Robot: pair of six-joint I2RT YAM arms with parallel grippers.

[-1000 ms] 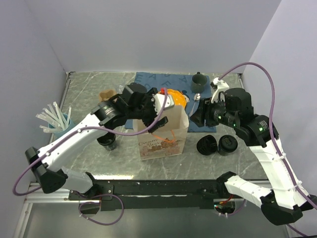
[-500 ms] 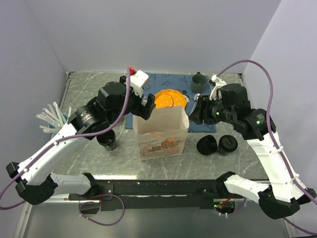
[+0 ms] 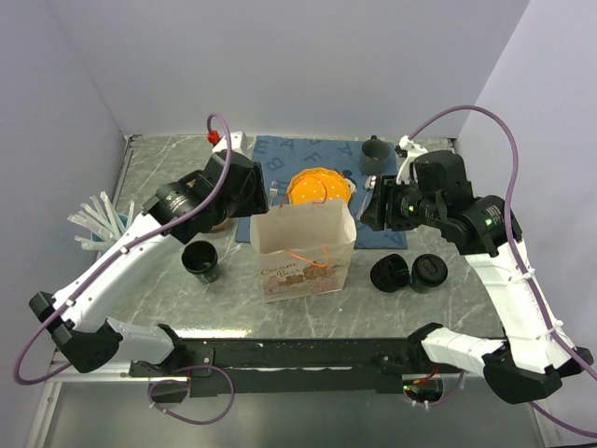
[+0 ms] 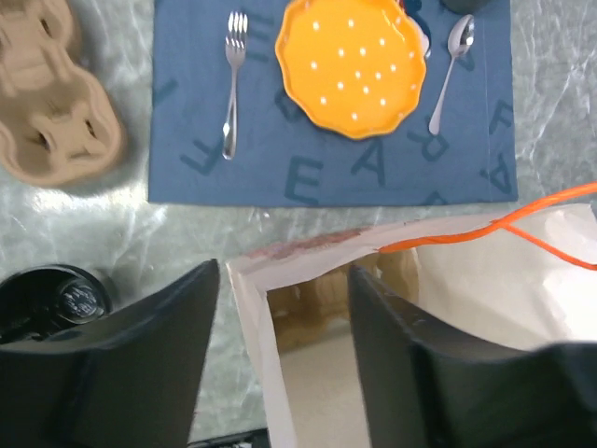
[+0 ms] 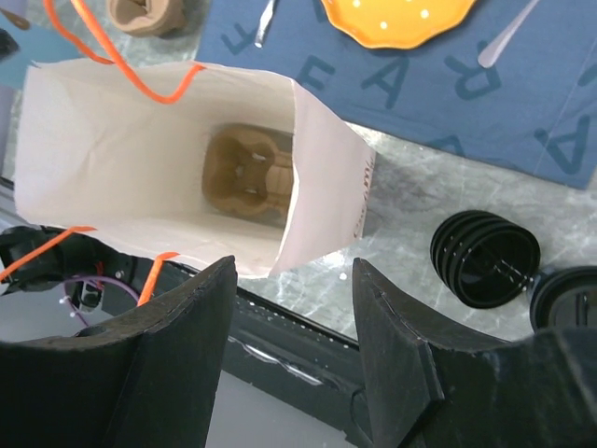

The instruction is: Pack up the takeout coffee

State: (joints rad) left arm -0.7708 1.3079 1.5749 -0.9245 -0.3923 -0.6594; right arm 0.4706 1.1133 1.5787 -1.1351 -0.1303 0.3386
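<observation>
The small black takeout cup point(image 3: 201, 259) stands open and lidless on the table, left of the white paper bag point(image 3: 304, 252). It also shows in the left wrist view point(image 4: 48, 299). A stack of nested black cups point(image 3: 390, 273) lies right of the bag, also in the right wrist view point(image 5: 485, 259). My left gripper point(image 3: 264, 201) is open and empty above the bag's back left corner, its jaws astride the bag's edge point(image 4: 284, 280). My right gripper point(image 3: 371, 210) is open and empty above the bag's right side point(image 5: 294, 271). A cardboard carrier point(image 5: 247, 173) lies inside the bag.
A black lid point(image 3: 429, 271) lies beside the nested cups. A blue placemat point(image 4: 326, 177) holds an orange plate point(image 3: 319, 185), a fork point(image 4: 231, 79) and a spoon point(image 4: 448, 65). A dark green mug point(image 3: 374, 152) stands behind. Another carrier point(image 4: 51, 121) and a cup of straws point(image 3: 107, 229) are at left.
My left gripper has drawn back from over the bag's mouth to its back left corner. My right gripper has barely moved. The bag stands open.
</observation>
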